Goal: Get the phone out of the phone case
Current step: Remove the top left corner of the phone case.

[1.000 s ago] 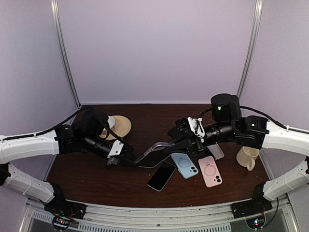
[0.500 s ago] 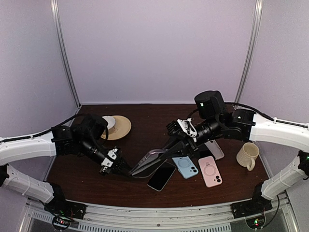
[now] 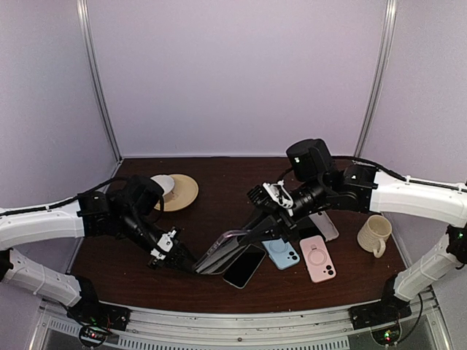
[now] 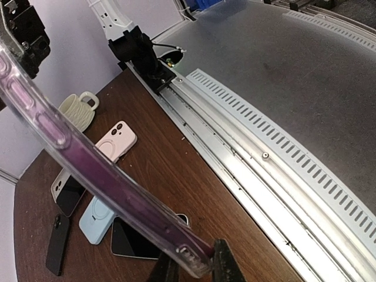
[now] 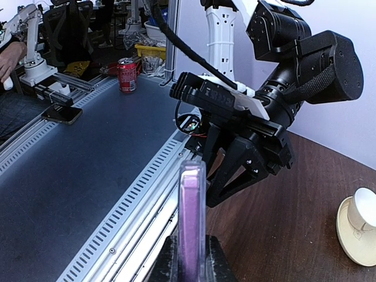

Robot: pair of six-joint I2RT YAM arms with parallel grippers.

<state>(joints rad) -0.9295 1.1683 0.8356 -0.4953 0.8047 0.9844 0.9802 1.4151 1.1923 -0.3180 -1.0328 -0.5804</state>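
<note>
The job is barely under way. The phone case (image 3: 222, 249), clear with a purple tint, hangs in the air between the two arms, tilted, well above the dark tabletop (image 3: 219, 182) and its spare handsets. The purple phone (image 5: 192, 194) appears to sit fully inside it, with no corner peeled away that either wrist view shows. The left claw (image 3: 186, 261) is pressed together on the case's lower end, pinching its corner. The right claw (image 3: 257, 235) is clamped on the upper end, its fingers squeezing the edge from both sides. What is left is the whole separation: flexing the rim off a corner, working the phone free and parting the two pieces. Compared with a second ago, the left claw has dropped toward the near edge of the tabletop and the right arm has swung leftward and lower. The held case now lies closer to the black phone (image 3: 244, 267) and slopes more steeply. The mug (image 3: 374, 235), which the right arm partly covered, now stands in full view, and neither claw has changed its grip.
</note>
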